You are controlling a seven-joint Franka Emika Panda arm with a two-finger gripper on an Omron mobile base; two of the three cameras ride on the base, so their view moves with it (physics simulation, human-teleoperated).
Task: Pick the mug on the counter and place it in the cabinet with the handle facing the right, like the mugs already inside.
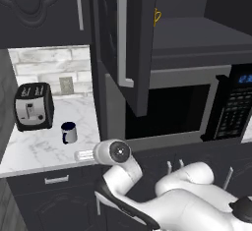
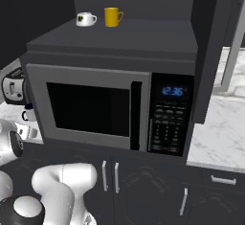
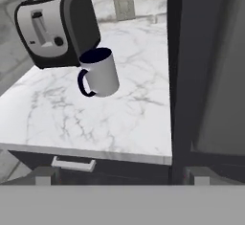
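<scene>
The mug [image 3: 99,72] stands upright on the worktop [image 3: 110,118], touching nothing of mine, its handle [image 3: 84,83] turned toward nine o'clock in my hand view. The toaster [image 3: 55,25] sits just behind it at eleven o'clock. The cabinet [image 1: 129,43] hangs open at two o'clock. My fingers' state I cannot tell
</scene>
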